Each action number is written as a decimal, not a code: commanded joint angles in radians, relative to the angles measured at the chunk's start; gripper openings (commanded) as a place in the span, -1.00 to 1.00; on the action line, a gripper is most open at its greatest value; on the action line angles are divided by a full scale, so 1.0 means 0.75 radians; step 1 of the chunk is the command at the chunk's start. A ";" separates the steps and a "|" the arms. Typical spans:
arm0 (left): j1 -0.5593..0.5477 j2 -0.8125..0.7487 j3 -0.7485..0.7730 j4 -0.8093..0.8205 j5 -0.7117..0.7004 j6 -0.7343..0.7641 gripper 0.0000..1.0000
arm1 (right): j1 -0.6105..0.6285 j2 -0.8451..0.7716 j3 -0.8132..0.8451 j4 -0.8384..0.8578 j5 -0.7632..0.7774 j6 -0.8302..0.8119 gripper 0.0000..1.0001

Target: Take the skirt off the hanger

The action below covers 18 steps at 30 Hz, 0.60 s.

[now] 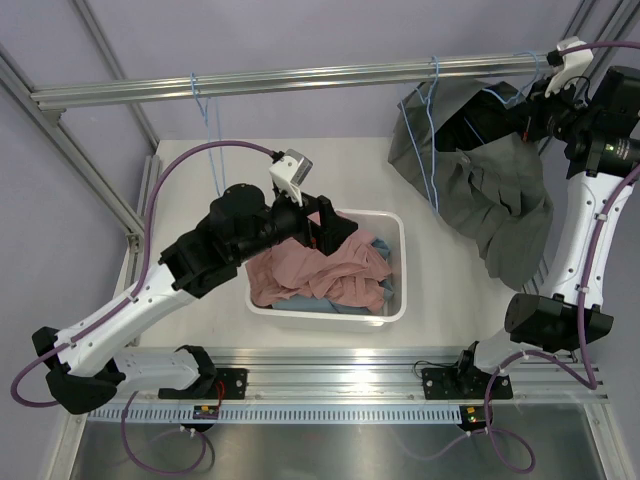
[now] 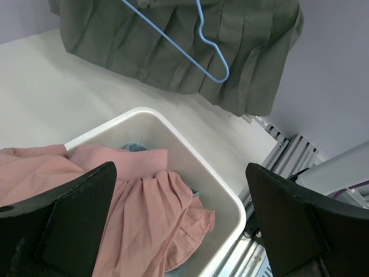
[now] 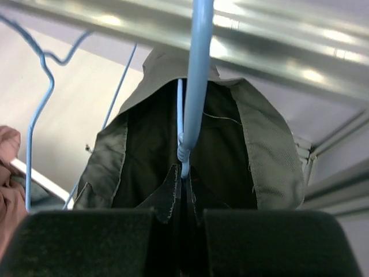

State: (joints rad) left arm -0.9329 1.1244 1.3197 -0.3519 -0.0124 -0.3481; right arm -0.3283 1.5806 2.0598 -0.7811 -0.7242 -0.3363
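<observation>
A grey pleated skirt point(image 1: 490, 190) hangs at the far right from a blue wire hanger point(image 1: 432, 150) hooked on the metal rail point(image 1: 300, 78). My right gripper point(image 1: 535, 100) is up at the skirt's top. In the right wrist view it point(image 3: 180, 213) is shut on the hanger's twisted neck, with the skirt's dark inside behind it. My left gripper point(image 1: 325, 225) hangs open and empty over the white bin. The left wrist view shows the skirt point(image 2: 173, 52) and the hanger point(image 2: 202, 52) farther off, beyond the open gripper point(image 2: 180, 170).
A white bin point(image 1: 395, 310) at mid-table holds a pink skirt point(image 1: 320, 270) over blue cloth; it also shows in the left wrist view point(image 2: 190, 150). A second blue hanger point(image 1: 205, 110) hangs bare on the rail's left. Frame posts stand at both sides.
</observation>
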 commanded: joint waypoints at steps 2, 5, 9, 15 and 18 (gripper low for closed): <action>-0.073 0.084 0.146 0.011 -0.028 0.065 0.98 | -0.055 -0.162 -0.097 -0.175 -0.020 -0.220 -1.00; -0.114 0.159 0.238 -0.022 -0.049 0.133 0.98 | -0.100 -0.262 -0.220 -0.300 -0.004 -0.378 -1.00; -0.171 0.258 0.341 -0.022 -0.069 0.200 0.98 | -0.178 -0.397 -0.343 -0.427 -0.002 -0.515 -1.00; -0.221 0.378 0.372 0.044 -0.055 0.213 0.98 | -0.192 -0.620 -0.550 -0.707 -0.016 -0.904 -1.00; -0.245 0.393 0.292 0.097 -0.043 0.182 0.97 | -0.192 -0.692 -0.615 -0.986 -0.059 -1.152 -1.00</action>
State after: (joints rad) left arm -1.0981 1.4124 1.5608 -0.3565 -0.0372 -0.2134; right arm -0.4725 1.1038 1.6260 -1.2812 -0.7258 -0.9295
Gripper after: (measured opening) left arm 0.985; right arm 0.031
